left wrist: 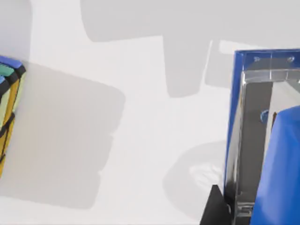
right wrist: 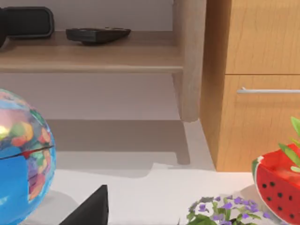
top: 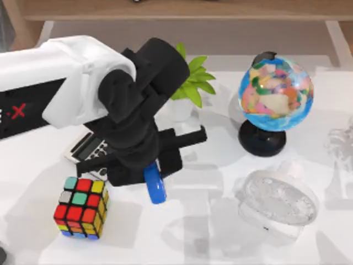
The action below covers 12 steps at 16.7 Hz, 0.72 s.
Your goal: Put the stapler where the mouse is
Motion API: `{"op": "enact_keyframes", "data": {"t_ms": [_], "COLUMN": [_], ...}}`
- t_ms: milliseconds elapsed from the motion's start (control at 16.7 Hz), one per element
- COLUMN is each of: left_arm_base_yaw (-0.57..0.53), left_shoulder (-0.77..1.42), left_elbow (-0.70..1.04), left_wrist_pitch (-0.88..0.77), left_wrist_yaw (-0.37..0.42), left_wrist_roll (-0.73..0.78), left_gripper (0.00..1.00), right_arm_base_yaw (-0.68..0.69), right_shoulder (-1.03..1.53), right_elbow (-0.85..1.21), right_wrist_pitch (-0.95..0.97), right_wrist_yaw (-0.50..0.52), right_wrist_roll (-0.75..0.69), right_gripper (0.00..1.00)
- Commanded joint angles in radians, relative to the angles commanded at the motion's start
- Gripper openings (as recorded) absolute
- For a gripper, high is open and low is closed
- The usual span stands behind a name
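— Blue stapler (top: 155,186) seen in the left end effector (top: 151,176), clenched on it, raised over the white surface (top: 231,232) centre-left, just beside the Rubik's cube (top: 81,207).

— And close up?

— Blue-and-chrome stapler body (left wrist: 255,140) against pale surface, cube edge (left wrist: 9,108) at the side.

— Around it?

— Grey calculator (top: 87,146) partly under the arm; potted plant (top: 190,83) behind; colourful globe (top: 276,94) to the right; clear glass dish (top: 278,201) in front of the globe.

— Right arm?

— Parked; open or closed, cannot tell.
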Motion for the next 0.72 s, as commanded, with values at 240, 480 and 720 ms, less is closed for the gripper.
{"op": "enact_keyframes", "data": {"t_ms": [240, 480, 720], "left_arm_base_yaw": [0.267, 0.544, 0.752], "left_shoulder": [0.023, 0.088, 0.164], "left_elbow": [0.083, 0.087, 0.053], "left_wrist_pitch": [-0.046, -0.070, -0.072], "left_wrist_yaw": [0.005, -0.017, -0.040], "left_wrist_roll": [0.382, 0.750, 0.981], "left_gripper": [0.00, 0.00, 0.00], "right_arm_base_yaw": [0.000, 0.000, 0.000], "right_shoulder": [0.000, 0.000, 0.000], "right_elbow": [0.000, 0.000, 0.000], "right_wrist_pitch": [0.000, 0.000, 0.000], "right_wrist_yaw": [0.000, 0.000, 0.000], "right_wrist_roll": [0.000, 0.000, 0.000], "right_gripper": [1.00, 1.00, 1.00]}}
